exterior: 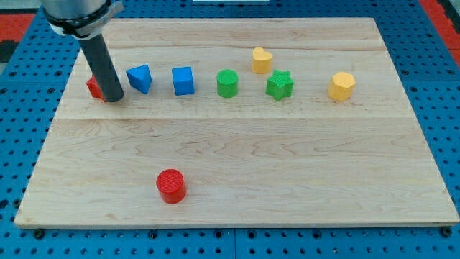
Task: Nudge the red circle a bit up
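Observation:
The red circle (171,185) is a short red cylinder lying near the view's bottom, left of the middle of the wooden board (237,151). My tip (113,97) is far from it, at the view's upper left. The tip rests against a red block (93,87) that the rod mostly hides, so its shape cannot be made out. The red circle stands alone, with no other block near it.
A row of blocks runs across the view's top: a blue triangle (140,78), a blue cube (183,80), a green cylinder (227,83), a yellow heart (261,60), a green star (279,85) and a yellow hexagon (342,85).

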Available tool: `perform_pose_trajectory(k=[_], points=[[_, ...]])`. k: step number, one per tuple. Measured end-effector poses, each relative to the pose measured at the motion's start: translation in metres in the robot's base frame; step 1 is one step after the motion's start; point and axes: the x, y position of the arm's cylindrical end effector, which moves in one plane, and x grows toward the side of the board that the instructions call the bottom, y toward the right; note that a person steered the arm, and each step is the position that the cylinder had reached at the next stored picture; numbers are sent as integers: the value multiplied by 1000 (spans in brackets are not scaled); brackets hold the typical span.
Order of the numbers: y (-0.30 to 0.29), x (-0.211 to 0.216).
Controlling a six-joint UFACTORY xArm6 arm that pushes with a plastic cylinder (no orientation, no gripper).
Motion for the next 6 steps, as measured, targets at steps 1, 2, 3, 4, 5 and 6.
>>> perform_pose_trajectory(k=[1, 2, 3, 4, 5, 6], points=[[-10, -6], [-8, -16], [37, 44], [63, 158], [95, 219], [139, 207]])
